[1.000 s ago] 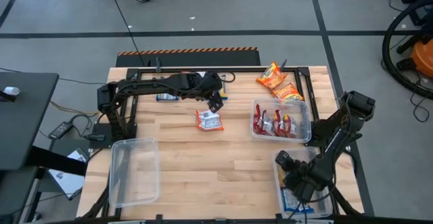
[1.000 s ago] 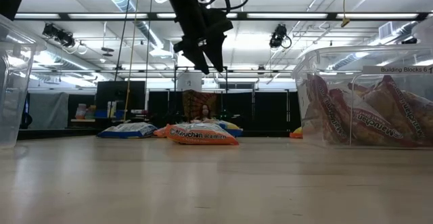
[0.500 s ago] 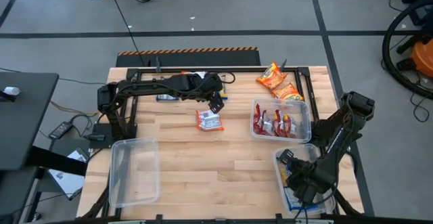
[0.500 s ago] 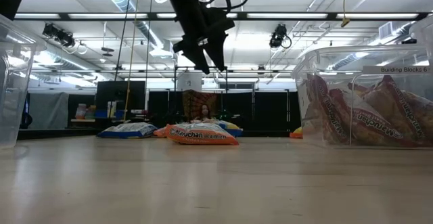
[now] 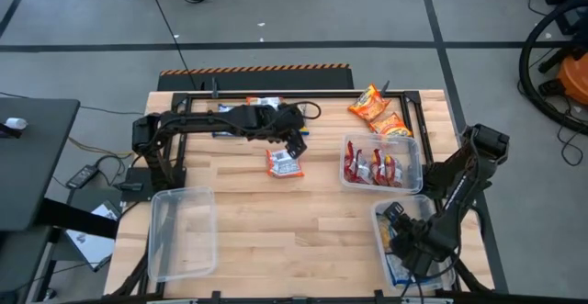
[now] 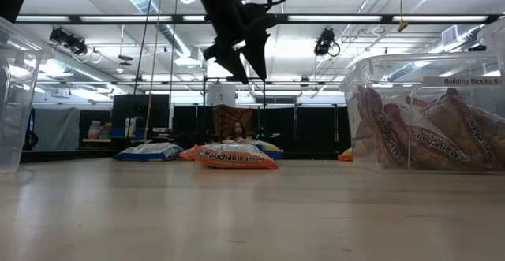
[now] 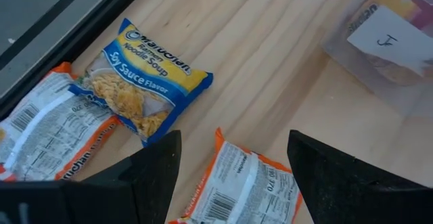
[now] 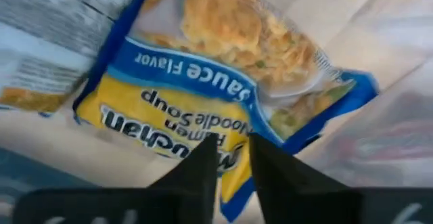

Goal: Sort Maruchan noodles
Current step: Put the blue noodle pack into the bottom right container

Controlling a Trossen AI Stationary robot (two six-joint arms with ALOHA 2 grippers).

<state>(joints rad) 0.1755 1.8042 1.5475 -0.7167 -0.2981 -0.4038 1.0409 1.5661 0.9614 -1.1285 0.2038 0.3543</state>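
Observation:
My left gripper (image 5: pixel 294 144) (image 6: pixel 251 70) hangs open above the table's far middle. Its fingers stand over an orange noodle packet (image 5: pixel 283 163) (image 7: pixel 243 187) (image 6: pixel 237 157) that lies flat on the wood. A blue-and-yellow soy sauce packet (image 7: pixel 139 92) and an orange-and-white packet (image 7: pixel 47 129) lie flat beyond it, near the far edge. My right gripper (image 5: pixel 406 245) (image 8: pixel 233 158) is down in the clear bin (image 5: pixel 378 240) at the right near corner, fingers nearly together over a blue-and-yellow packet (image 8: pixel 203 109). My right gripper is over the blue-and-yellow packet, not yet holding it. It comes from above into the bin. The packet spreads out beyond the fingers over other packets in the bin; whether it rests on them I cannot tell.
A clear bin (image 5: pixel 415 150) (image 6: pixel 426 127) (image 7: pixel 392 41) of red packets stands right of the middle. Two orange packets (image 5: pixel 378 113) lie at the far right. An empty clear bin (image 5: pixel 182 232) sits at the left near corner. Bare wood lies in the middle.
My right gripper has stayed in the right near bin. My left gripper has stayed open above the orange packet and edged slightly toward the near edge.

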